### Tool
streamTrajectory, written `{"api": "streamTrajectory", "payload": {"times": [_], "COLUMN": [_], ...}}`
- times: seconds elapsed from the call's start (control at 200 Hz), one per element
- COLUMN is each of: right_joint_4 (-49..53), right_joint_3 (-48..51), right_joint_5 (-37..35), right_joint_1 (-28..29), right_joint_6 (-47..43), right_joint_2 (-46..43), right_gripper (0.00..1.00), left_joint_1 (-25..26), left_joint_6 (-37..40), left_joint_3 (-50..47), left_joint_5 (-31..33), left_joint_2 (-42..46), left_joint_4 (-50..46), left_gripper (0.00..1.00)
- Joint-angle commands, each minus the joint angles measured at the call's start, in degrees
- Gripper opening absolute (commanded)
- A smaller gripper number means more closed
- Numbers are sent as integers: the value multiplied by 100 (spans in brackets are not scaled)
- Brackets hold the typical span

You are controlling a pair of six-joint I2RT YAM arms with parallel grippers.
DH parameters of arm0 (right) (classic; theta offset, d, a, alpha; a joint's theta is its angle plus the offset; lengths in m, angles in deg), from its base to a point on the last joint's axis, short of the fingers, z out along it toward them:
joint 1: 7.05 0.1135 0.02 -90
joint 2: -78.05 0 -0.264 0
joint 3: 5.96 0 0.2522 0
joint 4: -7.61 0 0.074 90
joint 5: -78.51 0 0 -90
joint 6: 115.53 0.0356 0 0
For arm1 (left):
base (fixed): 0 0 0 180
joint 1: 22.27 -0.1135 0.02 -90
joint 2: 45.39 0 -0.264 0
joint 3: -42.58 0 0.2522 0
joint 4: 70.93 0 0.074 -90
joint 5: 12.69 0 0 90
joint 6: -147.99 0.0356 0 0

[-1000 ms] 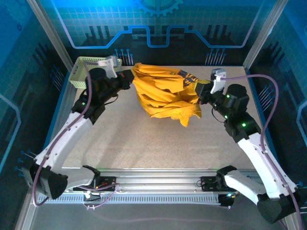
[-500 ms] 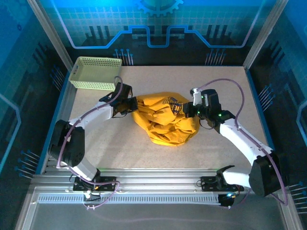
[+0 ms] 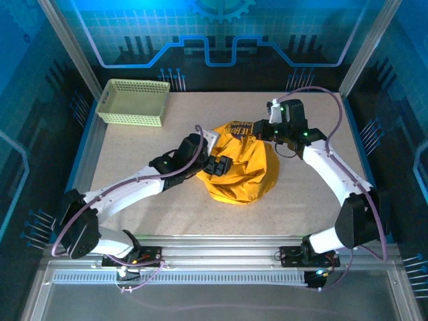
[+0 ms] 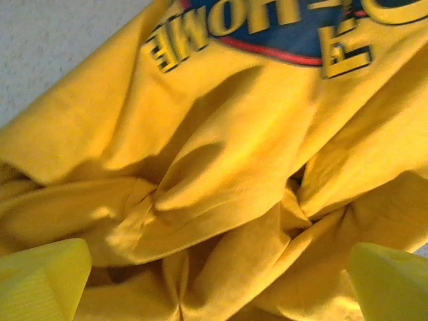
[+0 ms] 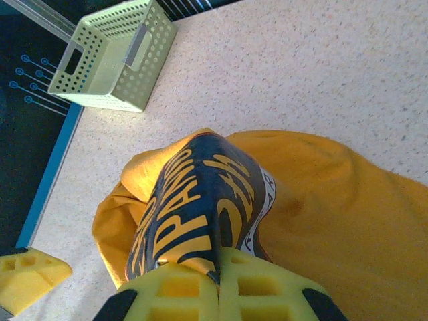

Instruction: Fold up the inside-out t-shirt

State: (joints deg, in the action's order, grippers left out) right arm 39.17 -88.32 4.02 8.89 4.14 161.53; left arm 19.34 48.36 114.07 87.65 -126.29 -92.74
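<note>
Worktop (image 3: 321,214) is carrying one inside-out t-shirt (image 3: 246,175) mid-frame, heaped, long axis running up-down, print pointing up-frame. Right claw (image 5: 219,267) is clenching its printed fold; left claw (image 3: 216,166) is hanging released over it.

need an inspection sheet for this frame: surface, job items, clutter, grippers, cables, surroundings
Surface: speckled beige table, no spills or debris seen.
Job's things: inside-out t-shirt crumpled in a heap mid-table, dark lettering showing at its far edge; not folded yet.
Clutter: mesh basket in the far left corner, empty, apart from the shirt.
Grippers: left gripper open over the shirt's folds; right gripper shut on the printed part.
Cables: purple cable arches above the right arm; another follows the left arm; no snag seen.
Surroundings: metal frame posts, blue-lit panels behind.
</note>
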Motion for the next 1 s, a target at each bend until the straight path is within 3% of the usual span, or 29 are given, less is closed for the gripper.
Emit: {"api": "streamTrajectory", "payload": {"times": [0.0, 0.315, 0.395, 0.505, 0.65, 0.83, 0.895, 0.995], "right_joint_4": [214, 293, 288, 329, 355, 398, 420, 486], "right_joint_3": [-315, -470, -464, -389, -235, -160, -207, -382], "right_joint_5": [200, 374, 396, 272, 125, -149, -337, -658], "right_joint_1": [-74, -207, -215, -222, -232, -274, -277, -272], "right_joint_6": [245, 347, 346, 301, 225, 123, 43, -138], "right_joint_2": [93, 142, 159, 155, 129, 181, 274, 565], "right_gripper": [0, 0, 0, 0, 0, 0, 0, 0], "left_joint_1": [-13, 150, 134, 72, -56, -129, -144, -139], "left_joint_6": [721, 1582, 1460, 1363, 1248, 1163, 1068, 765], "left_joint_3": [153, 426, 585, 793, 912, 1039, 1097, 1265], "left_joint_5": [388, 1065, 1716, 2445, 2444, 2357, 2172, 1685], "left_joint_2": [-567, -1573, -1737, -1903, -1902, -1728, -1492, -948], "left_joint_4": [70, 180, 219, 319, 440, 453, 362, 81], "left_gripper": [99, 99, 98, 78, 54, 8, 0, 0]}}
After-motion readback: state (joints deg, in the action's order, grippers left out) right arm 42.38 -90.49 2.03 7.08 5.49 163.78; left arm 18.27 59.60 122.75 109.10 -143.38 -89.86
